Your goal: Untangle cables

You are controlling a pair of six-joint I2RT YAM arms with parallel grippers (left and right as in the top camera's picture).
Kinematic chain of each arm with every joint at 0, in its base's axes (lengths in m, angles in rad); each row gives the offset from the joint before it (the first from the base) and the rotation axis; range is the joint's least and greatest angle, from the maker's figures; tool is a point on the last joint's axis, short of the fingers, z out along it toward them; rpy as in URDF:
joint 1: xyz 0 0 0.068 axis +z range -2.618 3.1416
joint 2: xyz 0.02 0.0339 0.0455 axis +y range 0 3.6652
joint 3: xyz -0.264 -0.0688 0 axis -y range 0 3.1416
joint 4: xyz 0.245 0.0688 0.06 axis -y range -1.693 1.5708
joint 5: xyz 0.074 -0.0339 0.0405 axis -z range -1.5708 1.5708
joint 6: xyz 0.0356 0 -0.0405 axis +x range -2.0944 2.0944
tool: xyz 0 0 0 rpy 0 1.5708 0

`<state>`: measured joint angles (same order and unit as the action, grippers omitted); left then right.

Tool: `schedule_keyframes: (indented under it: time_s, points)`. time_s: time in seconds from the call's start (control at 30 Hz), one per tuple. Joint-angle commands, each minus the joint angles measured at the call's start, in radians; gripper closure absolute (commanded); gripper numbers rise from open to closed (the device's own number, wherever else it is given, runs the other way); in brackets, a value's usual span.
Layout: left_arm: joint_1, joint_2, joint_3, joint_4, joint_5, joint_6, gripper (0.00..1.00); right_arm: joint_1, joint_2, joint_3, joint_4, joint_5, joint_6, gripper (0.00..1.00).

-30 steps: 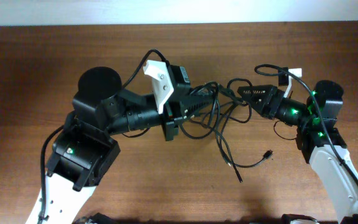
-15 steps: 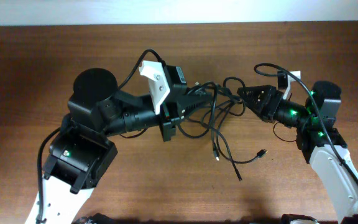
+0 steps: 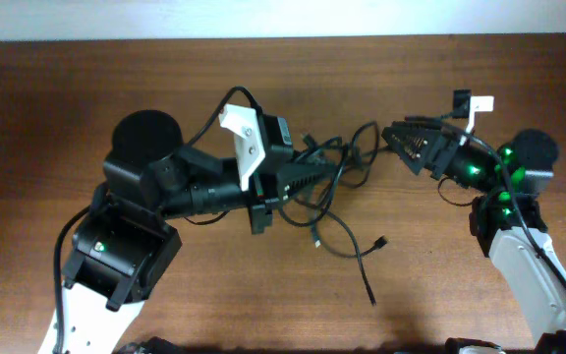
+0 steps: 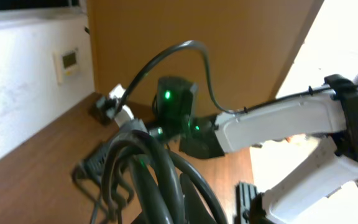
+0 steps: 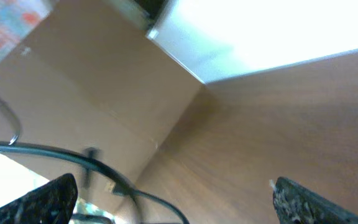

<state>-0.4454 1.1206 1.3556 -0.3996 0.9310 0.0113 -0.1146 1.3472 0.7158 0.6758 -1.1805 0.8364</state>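
From where I stood the job looked far from done: the cables hung knotted above the table with loose ends trailing toward me, the left gripper clamped shut on the bunch and the right gripper gaping empty just beside it.

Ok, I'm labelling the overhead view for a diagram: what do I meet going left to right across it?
left arm → left gripper, shut on the cables → cables, a tangle → right gripper, open → right arm
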Motion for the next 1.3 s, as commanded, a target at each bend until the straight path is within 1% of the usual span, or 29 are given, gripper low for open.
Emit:
schedule_keyframes:
  time_s: [0.0, 0.07, 0.13, 0.3, 0.33, 0.47, 0.57, 0.7, 0.87, 0.97, 1.27]
  points:
    - [0.006, 0.022, 0.031, -0.06, 0.049, 0.148, 1.0, -0.005, 0.001, -0.001, 0.103, -0.092, 0.041, 0.01]
    - [0.006, 0.032, 0.031, -0.093, 0.049, 0.203, 1.0, -0.005, 0.001, -0.001, 0.182, -0.095, 0.109, 0.01]
    - [0.006, 0.045, 0.031, -0.095, 0.049, 0.204, 1.0, -0.004, 0.001, -0.001, 0.233, -0.095, 0.177, 0.01]
    - [0.006, 0.08, 0.031, -0.095, 0.042, 0.204, 1.0, -0.005, 0.001, -0.001, 0.245, -0.108, 0.324, 0.0]
    - [0.006, 0.089, 0.031, -0.095, 0.029, 0.204, 1.0, -0.005, 0.001, -0.001, 0.245, -0.111, 0.366, 0.03]
    - [0.006, 0.108, 0.031, -0.095, -0.062, 0.204, 1.0, -0.005, 0.001, -0.001, 0.245, -0.122, 0.531, 0.03]
    - [0.006, 0.108, 0.031, -0.096, -0.127, 0.204, 1.0, -0.004, 0.001, -0.001, 0.245, -0.142, 0.61, 0.03]
    - [0.005, 0.108, 0.031, -0.095, -0.14, 0.204, 1.0, -0.002, 0.001, -0.001, 0.245, -0.168, 0.646, 0.04]
    - [-0.013, 0.11, 0.031, -0.087, -0.142, 0.204, 1.0, 0.002, 0.001, -0.001, 0.245, -0.181, 0.646, 0.04]
    - [-0.026, 0.11, 0.031, -0.08, -0.171, 0.204, 1.0, 0.025, 0.001, -0.001, 0.245, -0.181, 0.646, 0.04]
    - [-0.028, 0.11, 0.031, -0.067, -0.173, 0.199, 1.0, 0.036, 0.001, -0.001, 0.245, -0.184, 0.645, 0.04]
